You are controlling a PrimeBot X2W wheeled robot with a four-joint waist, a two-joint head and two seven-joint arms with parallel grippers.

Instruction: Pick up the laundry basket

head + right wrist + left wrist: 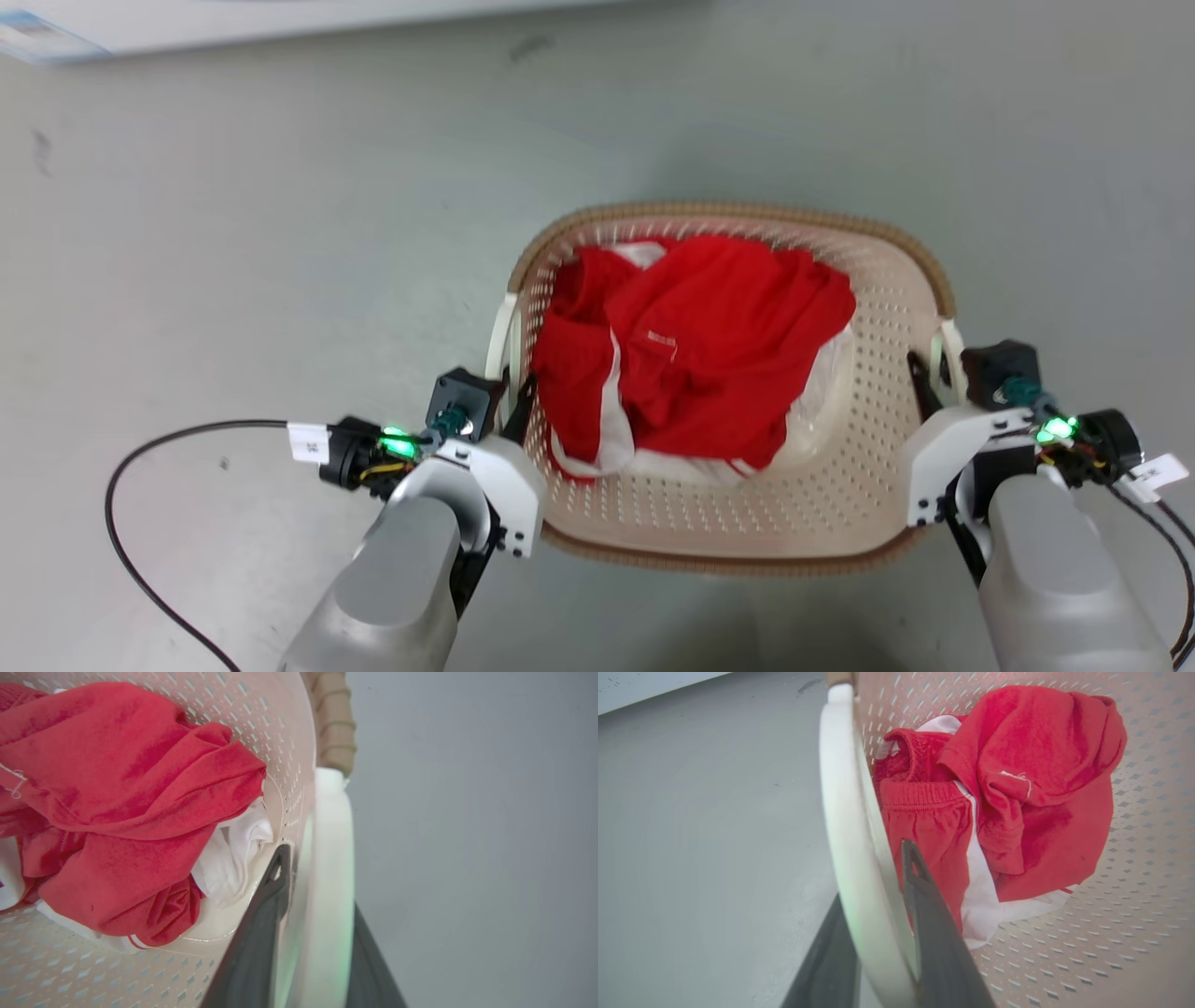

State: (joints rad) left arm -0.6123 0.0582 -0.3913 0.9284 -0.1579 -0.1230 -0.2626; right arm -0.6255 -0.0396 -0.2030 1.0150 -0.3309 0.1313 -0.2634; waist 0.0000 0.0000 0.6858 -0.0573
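Note:
The laundry basket (pixel 892 308), cream perforated plastic with a brown woven-look rim, hangs between my two arms over the grey floor. Red and white clothes (pixel 695 345) lie heaped inside it. My left gripper (pixel 518 397) is shut on the basket's white left loop handle (pixel 847 812), with one dark finger (pixel 934 938) inside the wall and the other outside. My right gripper (pixel 924 373) is likewise shut on the right handle (pixel 331 840), its inner finger (pixel 261 924) lying against the wall.
A white, flat-faced object's lower edge (pixel 187 23) runs along the far left top. A black cable (pixel 121 523) loops over the floor by my left arm, and more cable (pixel 1167 551) hangs by my right wrist. Bare grey floor (pixel 280 233) surrounds the basket.

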